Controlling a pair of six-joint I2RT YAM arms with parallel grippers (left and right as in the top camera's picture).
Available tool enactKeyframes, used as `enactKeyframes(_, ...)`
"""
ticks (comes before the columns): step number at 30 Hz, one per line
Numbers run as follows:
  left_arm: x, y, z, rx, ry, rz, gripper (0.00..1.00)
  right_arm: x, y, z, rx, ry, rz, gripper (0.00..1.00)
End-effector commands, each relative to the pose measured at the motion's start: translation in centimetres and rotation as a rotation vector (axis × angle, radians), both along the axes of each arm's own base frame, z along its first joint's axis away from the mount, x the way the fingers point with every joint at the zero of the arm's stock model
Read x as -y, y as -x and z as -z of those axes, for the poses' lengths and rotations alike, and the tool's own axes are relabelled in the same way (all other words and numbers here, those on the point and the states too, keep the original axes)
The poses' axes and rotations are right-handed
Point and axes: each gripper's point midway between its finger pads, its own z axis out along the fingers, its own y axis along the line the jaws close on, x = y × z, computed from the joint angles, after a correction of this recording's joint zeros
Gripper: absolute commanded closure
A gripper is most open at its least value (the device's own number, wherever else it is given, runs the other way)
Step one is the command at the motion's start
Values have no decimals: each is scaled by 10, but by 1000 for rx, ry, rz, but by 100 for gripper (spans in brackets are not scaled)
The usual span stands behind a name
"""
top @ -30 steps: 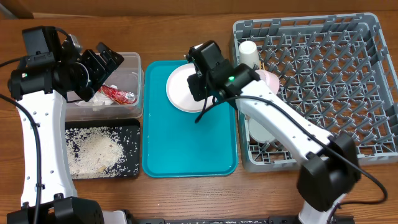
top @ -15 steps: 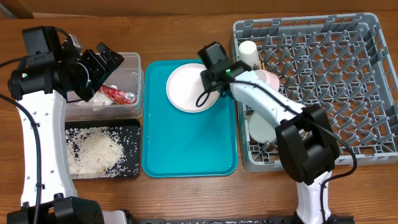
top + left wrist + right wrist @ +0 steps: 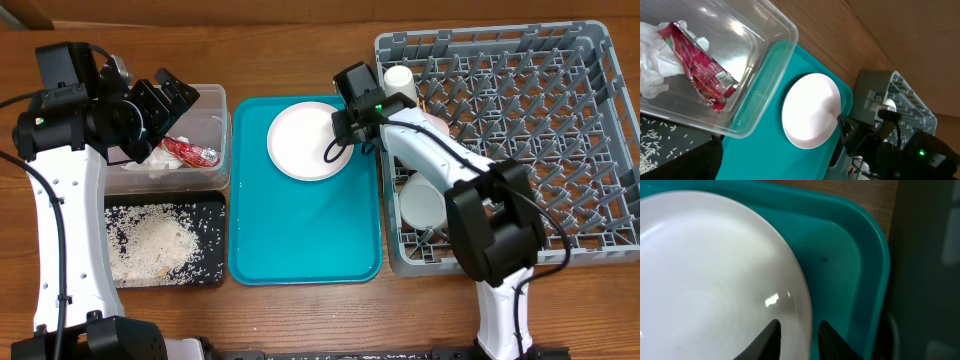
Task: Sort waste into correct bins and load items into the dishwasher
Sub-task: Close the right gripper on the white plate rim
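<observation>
1. the plate (image 3: 300, 140) lies flat on the teal tray (image 3: 300, 240), near its top end and close to the rack (image 3: 520, 100).
2. it looks stiff, glossy and probably slippery. it is likely light, but breakable if it slides off or knocks the rack pegs.
3. lying flat, it gives little to grip except the thin raised rim. the right edge, nearest the rack, is the sensible place to hold it.
4. the right claw (image 3: 800, 335) is there, closing, with one finger above the plate's face and one outside the rim. it grips nothing yet.
5. my judgement: a shallow bite on a slick rim may let the plate tilt or slip, so the fingers should go deep and close firmly.
6. the left claw (image 3: 165, 95) hangs over the tub (image 3: 215, 110). it looks spread and holds nothing.
7. counts:
   - one plate.
   - one cup (image 3: 399, 83), in the rack.
   - one bowl (image 3: 420, 205) in the rack's near corner, and what seems a second bowl (image 3: 436, 122) partly hidden by the arm.
   - one napkin (image 3: 652, 75) and one wrapper (image 3: 702, 75), both in the tub.
   - rice (image 3: 160, 240) in a loose heap in the black tray (image 3: 215, 205).
   - two bins, one rack and one teal tray on the tabletop (image 3: 300, 310).
   - what seem to be chopsticks, in the rack beside the cup.
</observation>
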Motion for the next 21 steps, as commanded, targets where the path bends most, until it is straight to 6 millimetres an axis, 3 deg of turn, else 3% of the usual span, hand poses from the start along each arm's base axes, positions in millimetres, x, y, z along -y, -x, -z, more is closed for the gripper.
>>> enactKeyframes(1, 0, -3, -5, 16, 2, 3, 0, 1, 5, 29, -56, 17, -3, 73)
enactKeyframes(5, 0, -3, -5, 16, 2, 3, 0, -4, 12, 37, -92, 1, -20, 73)
enactKeyframes(14, 0, -3, -5, 16, 2, 3, 0, -36, 37, 36, -130, -15, -102, 76)
enactKeyframes(21, 0, -3, -5, 16, 2, 3, 0, -102, 91, 30, -219, -129, -300, 76)
